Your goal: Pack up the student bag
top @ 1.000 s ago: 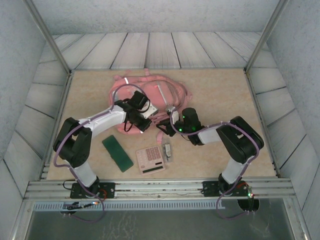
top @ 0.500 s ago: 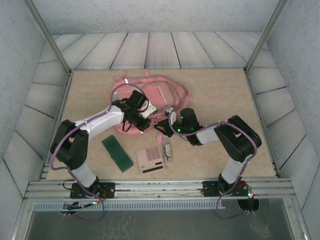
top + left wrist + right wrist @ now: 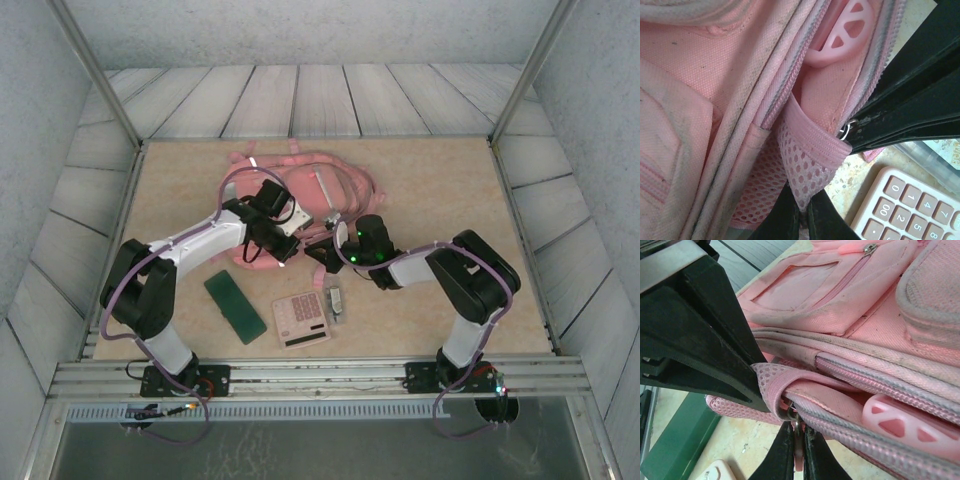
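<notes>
The student bag [image 3: 318, 190] lies flat, pink, at the middle back of the table. My left gripper [image 3: 284, 248] sits at its near edge, shut on the bag's pink mesh pocket [image 3: 805, 170], with the mesh pinched between the fingertips of the left gripper [image 3: 803, 212]. My right gripper [image 3: 320, 250] faces it from the right, shut on the bag's metal zipper pull [image 3: 798, 426], which is clamped in the tips of the right gripper [image 3: 798, 450]. The zipper is partly open, and a pink plastic disc with cut-outs [image 3: 900, 422] shows inside the bag.
A pink calculator [image 3: 302, 319] lies on the table in front of the bag, a dark green flat case [image 3: 235, 306] to its left and a small grey item [image 3: 335, 301] at its right. Pink straps [image 3: 360, 180] trail off the bag's far right.
My right gripper has slid left to the bag's edge and shut on the zipper pull. The left gripper has kept its hold on the mesh and barely moved.
</notes>
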Robot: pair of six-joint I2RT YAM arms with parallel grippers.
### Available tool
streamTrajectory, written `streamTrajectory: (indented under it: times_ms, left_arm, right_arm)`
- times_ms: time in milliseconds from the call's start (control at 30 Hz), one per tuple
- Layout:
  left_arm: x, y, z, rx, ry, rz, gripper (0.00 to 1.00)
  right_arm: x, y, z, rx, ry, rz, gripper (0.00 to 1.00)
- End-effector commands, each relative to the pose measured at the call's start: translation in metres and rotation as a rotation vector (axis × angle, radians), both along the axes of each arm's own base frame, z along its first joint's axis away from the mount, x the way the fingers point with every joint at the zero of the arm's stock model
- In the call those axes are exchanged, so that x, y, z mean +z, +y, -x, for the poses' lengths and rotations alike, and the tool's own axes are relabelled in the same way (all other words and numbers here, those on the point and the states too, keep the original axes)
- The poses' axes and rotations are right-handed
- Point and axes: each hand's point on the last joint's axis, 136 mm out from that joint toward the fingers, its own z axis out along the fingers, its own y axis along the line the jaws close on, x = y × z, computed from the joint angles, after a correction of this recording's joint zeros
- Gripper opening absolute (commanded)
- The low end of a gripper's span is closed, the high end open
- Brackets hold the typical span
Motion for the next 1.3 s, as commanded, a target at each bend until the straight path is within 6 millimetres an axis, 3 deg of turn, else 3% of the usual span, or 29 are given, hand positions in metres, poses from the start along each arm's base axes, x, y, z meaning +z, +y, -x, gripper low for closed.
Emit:
streamTrajectory:
  times_ms: [0,300,533,700,967,1067,1200,1267]
  left_arm:
    - [0.022,0.001,-0.009,0.017,-0.066,0.041,0.0]
    - [0.007,0.026,-0.023,0.142,-0.087,-0.017,0.0]
    - [-0.007,0.07,-0.05,0.341,-0.144,-0.131,0.0]
    - [-0.009,0.096,-0.073,0.456,-0.176,-0.153,0.0]
    - [-0.023,0.131,-0.106,0.57,-0.191,-0.189,0.0]
    - [-0.026,0.141,-0.113,0.593,-0.208,-0.219,0.0]
    - [-0.02,0.127,-0.115,0.563,-0.199,-0.154,0.01]
    - [-0.008,0.107,-0.11,0.509,-0.206,-0.08,0.2]
  right_arm:
    - [0.006,-0.005,-0.003,-0.041,0.009,0.042,0.01]
    - [-0.012,-0.051,-0.007,-0.2,0.069,0.33,0.0]
    - [-0.018,-0.112,-0.007,-0.368,0.11,0.591,0.0]
    - [-0.011,-0.151,-0.005,-0.472,0.173,0.618,0.0]
    - [-0.006,-0.185,-0.005,-0.579,0.252,0.572,0.0]
    - [-0.003,-0.188,-0.003,-0.578,0.257,0.56,0.0]
    - [0.011,-0.157,0.004,-0.43,0.245,0.445,0.0]
    - [0.018,-0.143,0.007,-0.375,0.23,0.391,0.0]
